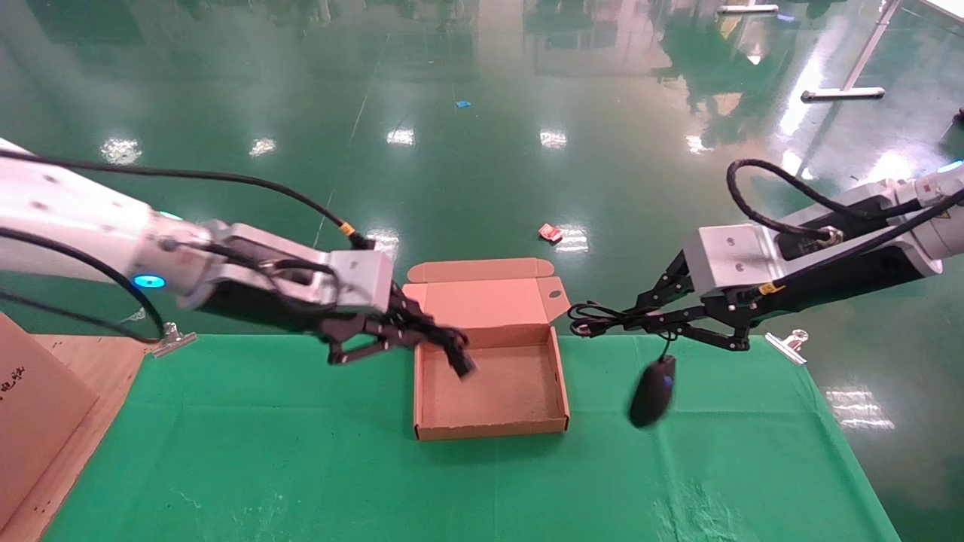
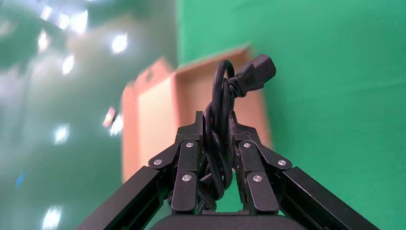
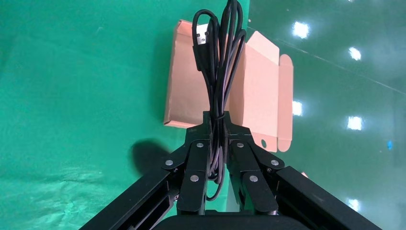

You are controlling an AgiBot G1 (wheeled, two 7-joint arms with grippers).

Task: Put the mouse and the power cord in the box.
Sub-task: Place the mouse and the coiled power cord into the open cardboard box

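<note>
Our left hand (image 1: 410, 335) grips the power cord (image 1: 452, 350) over the box (image 1: 489, 429); we should lower before releasing. Our right hand (image 1: 640, 316) pinches the cable, the mouse (image 1: 652, 391) dangling beside the box

From the head view you look forward and down over the green table (image 1: 467, 482), with the open box (image 1: 489, 410) near the middle and glossy floor beyond. Your left wrist view sits close behind the left gripper (image 2: 216, 125), facing along its fingers toward the box (image 2: 158, 110). Your right wrist view sits just as close behind the right gripper (image 3: 218, 124), facing the same box (image 3: 184, 76). All three views share the box and the cloth around it.
</note>
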